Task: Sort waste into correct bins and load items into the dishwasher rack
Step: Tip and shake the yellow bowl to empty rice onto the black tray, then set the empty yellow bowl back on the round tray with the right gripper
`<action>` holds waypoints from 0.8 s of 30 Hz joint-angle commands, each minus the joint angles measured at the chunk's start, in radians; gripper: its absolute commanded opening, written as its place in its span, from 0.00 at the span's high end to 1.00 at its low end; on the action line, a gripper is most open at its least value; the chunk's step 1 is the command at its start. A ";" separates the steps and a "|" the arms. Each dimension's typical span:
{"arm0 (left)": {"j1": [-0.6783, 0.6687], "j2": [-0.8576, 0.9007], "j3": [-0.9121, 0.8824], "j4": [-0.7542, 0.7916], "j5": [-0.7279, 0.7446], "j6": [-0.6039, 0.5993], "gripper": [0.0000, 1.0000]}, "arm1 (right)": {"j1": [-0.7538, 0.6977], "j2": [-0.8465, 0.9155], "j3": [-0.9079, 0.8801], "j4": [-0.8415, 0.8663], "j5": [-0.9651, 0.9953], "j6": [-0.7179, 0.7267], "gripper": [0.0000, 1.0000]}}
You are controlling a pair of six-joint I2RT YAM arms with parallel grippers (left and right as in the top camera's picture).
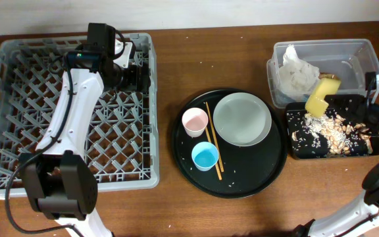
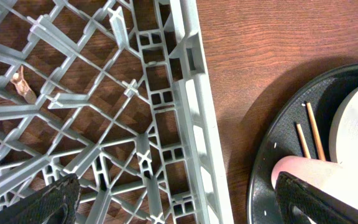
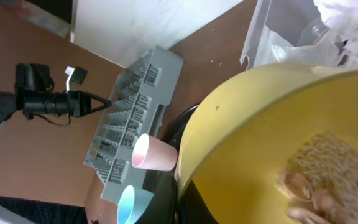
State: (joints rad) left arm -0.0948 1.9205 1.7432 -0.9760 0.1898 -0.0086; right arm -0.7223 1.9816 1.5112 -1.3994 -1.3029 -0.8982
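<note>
My right gripper is shut on the yellow bowl and holds it tilted over the shallow black tray, where food scraps lie. The right wrist view shows scraps still inside the bowl. A crumpled white napkin lies in the clear tub. The plate, pink cup, blue cup and chopsticks sit on the round black tray. My left gripper is open and empty over the right wall of the dishwasher rack. The snack wrapper is partly seen in the clear tub, behind the yellow bowl.
The grey rack fills the table's left side and holds no dishes. The left arm stretches across it. A small brown scrap shows through the rack's lattice. Bare wood lies between the rack and the round tray.
</note>
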 commanded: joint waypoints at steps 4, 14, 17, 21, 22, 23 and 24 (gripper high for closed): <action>0.006 -0.023 0.016 0.002 0.000 0.001 0.01 | 0.001 0.005 -0.019 -0.109 -0.060 -0.067 0.96; 0.006 -0.023 0.016 0.002 0.000 0.001 0.01 | -0.163 0.005 -0.019 -0.299 -0.021 -0.126 0.96; 0.006 -0.023 0.016 0.002 0.000 0.001 0.01 | -0.159 0.005 -0.019 -0.300 -0.022 -0.130 0.96; 0.006 -0.023 0.016 0.002 0.000 0.001 0.01 | -0.070 -0.036 -0.019 -0.300 -0.011 -0.099 0.96; 0.006 -0.023 0.016 0.002 0.000 0.001 0.01 | -0.030 -0.059 -0.019 -0.300 -0.005 -0.099 0.96; 0.006 -0.023 0.016 0.002 0.000 0.001 0.01 | 0.047 -0.103 -0.018 -0.300 0.019 -0.084 0.96; 0.006 -0.023 0.016 0.002 0.000 0.001 0.01 | 0.095 -0.129 -0.018 -0.300 0.072 -0.052 0.96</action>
State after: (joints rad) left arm -0.0948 1.9205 1.7432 -0.9760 0.1898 -0.0086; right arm -0.7296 1.9545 1.4899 -1.6947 -1.2987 -0.9890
